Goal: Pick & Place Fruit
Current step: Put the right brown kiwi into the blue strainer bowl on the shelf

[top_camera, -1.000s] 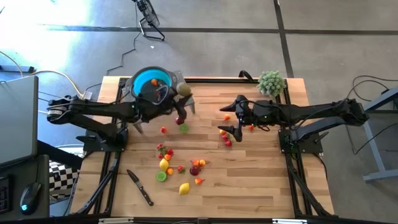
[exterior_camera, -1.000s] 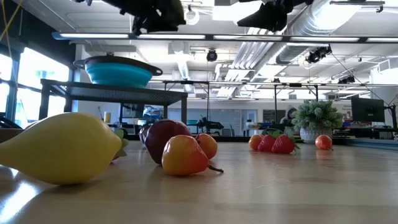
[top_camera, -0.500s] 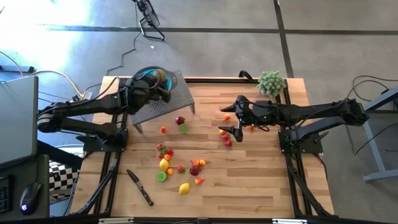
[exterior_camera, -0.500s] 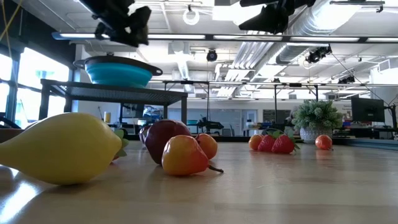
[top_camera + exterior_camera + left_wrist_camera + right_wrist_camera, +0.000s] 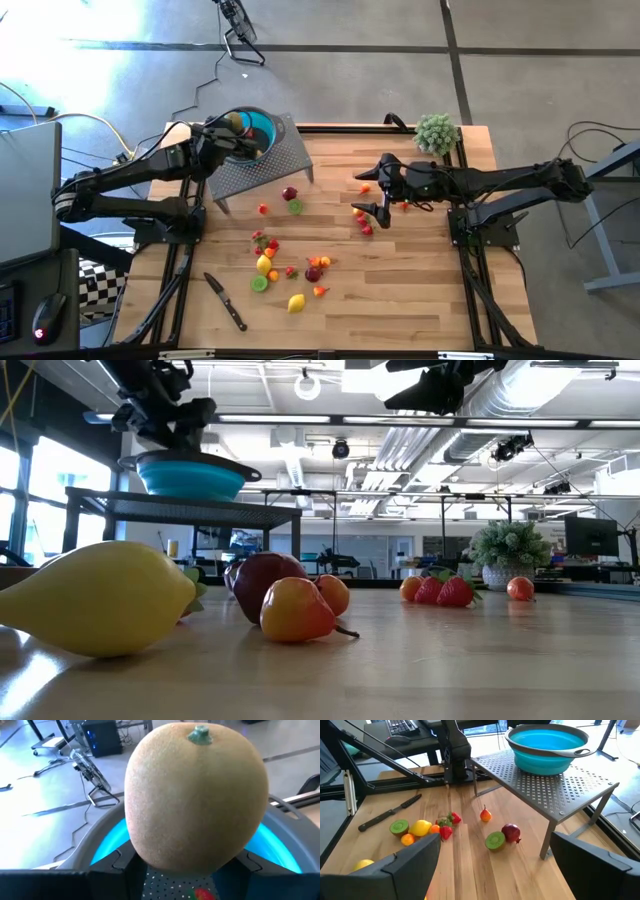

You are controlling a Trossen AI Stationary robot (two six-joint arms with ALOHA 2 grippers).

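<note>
My left gripper point(image 5: 238, 127) is shut on a round tan fruit point(image 5: 195, 795) with a small green stem. It hangs over the teal bowl point(image 5: 259, 130), which stands on a perforated metal stand point(image 5: 270, 162) at the table's far left. In the low view my left gripper point(image 5: 166, 415) is just above the bowl point(image 5: 190, 475). Small red, orange, yellow, lime and maroon fruits point(image 5: 290, 193) lie scattered on the wooden table. My right gripper point(image 5: 383, 196) hovers open above the table's right half, beside a few red fruits point(image 5: 364, 222). My left gripper pinches the tan fruit between its two fingers, at the fruit's lower sides point(image 5: 150, 855). The green stem end point(image 5: 201, 733) faces away from the wrist. The fruit is lifted clear and hangs over the inside of the teal bowl point(image 5: 107, 847).
A black-handled knife point(image 5: 226, 301) lies near the table's near left corner. A fuzzy pale green plant ball point(image 5: 436, 133) sits at the far right corner. A large yellow lemon point(image 5: 95, 598) fills the low view's foreground. Bare wood lies at the near right.
My left gripper has carried the tan fruit from above the stand's right side toward the table's left and slightly down, ending over the teal bowl. The right arm has kept still.
</note>
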